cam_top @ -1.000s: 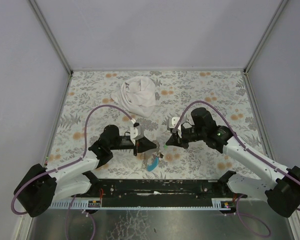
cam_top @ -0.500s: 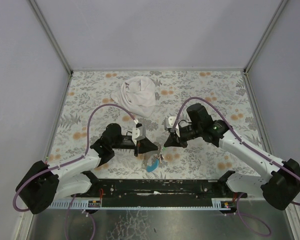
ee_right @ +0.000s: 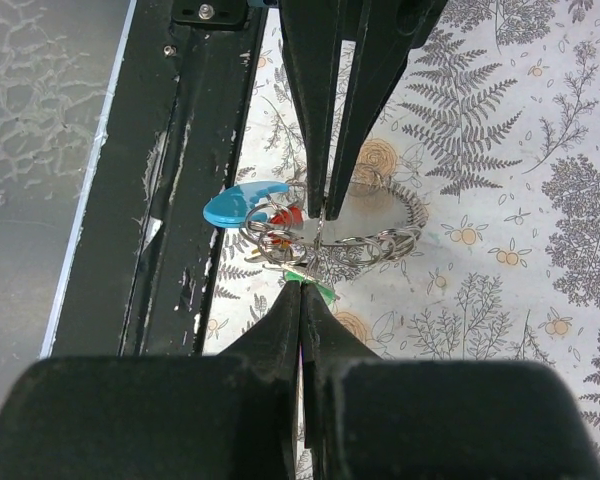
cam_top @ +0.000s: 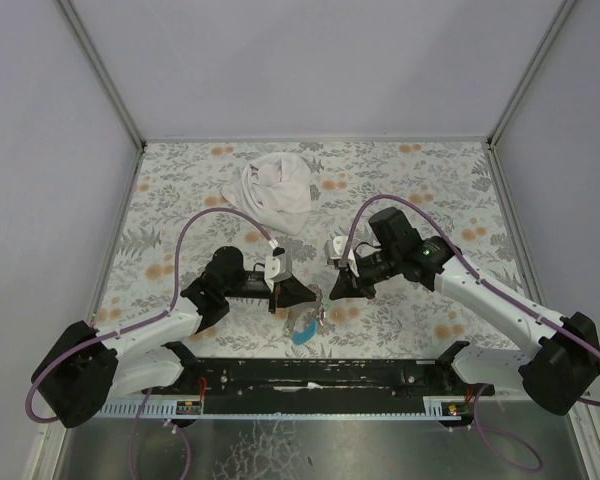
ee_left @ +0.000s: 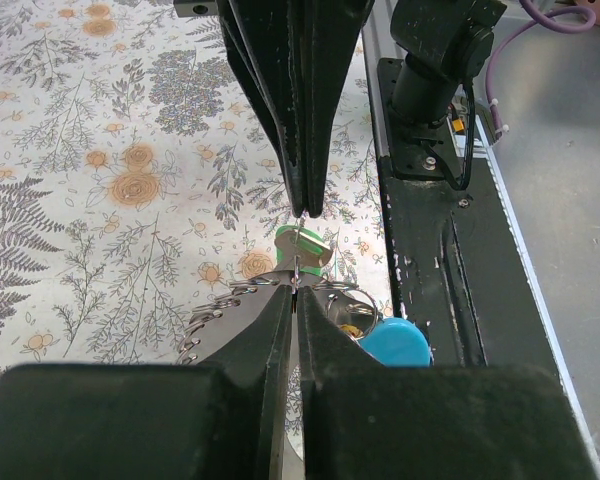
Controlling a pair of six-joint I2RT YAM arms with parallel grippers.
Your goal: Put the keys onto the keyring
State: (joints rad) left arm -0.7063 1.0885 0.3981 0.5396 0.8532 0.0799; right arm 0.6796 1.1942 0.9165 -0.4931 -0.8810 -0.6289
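My left gripper (cam_top: 307,296) is shut on the thin metal keyring (ee_left: 297,272) and holds it a little above the table. From the ring hang a grey strap with several small rings (ee_right: 380,238), a light-blue piece (ee_right: 242,204), a red key (ee_right: 289,215) and something yellow (ee_left: 356,318). My right gripper (cam_top: 331,289) faces it tip to tip, shut on the green key (ee_right: 314,284). The green key's head (ee_left: 306,248) sits just beside the ring, between the two sets of fingertips (ee_left: 306,205).
A crumpled white cloth (cam_top: 276,190) lies at the back of the floral table (cam_top: 430,180). The black base rail (cam_top: 320,372) runs along the near edge, right below the hanging bunch. Grey walls close in the table on three sides.
The right arm has moved only slightly, turning its gripper a little and keeping the green key close to the left gripper's tips. The left gripper has hardly moved.
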